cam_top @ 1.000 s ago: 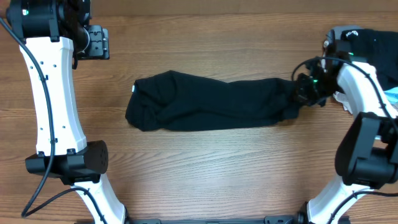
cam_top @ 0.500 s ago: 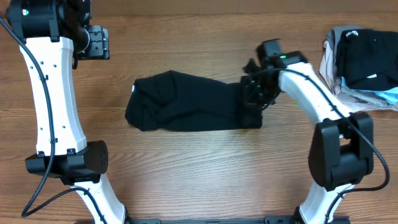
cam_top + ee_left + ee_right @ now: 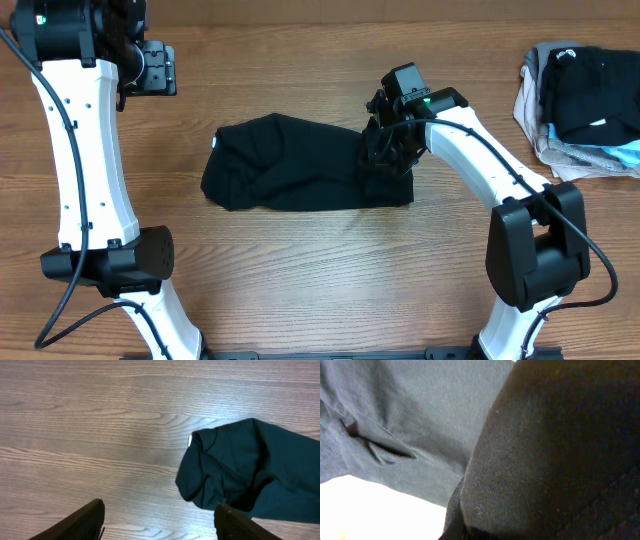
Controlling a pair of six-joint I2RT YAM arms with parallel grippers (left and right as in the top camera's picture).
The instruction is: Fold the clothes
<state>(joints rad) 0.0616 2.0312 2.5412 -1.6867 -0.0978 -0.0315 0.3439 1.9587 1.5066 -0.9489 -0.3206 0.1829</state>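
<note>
Right gripper (image 3: 384,152), pinched shut on the right end of the black T-shirt (image 3: 290,175) (left gripper (image 3: 158,68) idle, wide open), should lay it flat, edges matching.

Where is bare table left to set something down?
Free: the strip of table in front of the black T-shirt, between the arm bases; the strip behind it, between the left tool and the right arm. Crowded: the shirt's right end under the right tool, and the pile of clothes far right.
</note>
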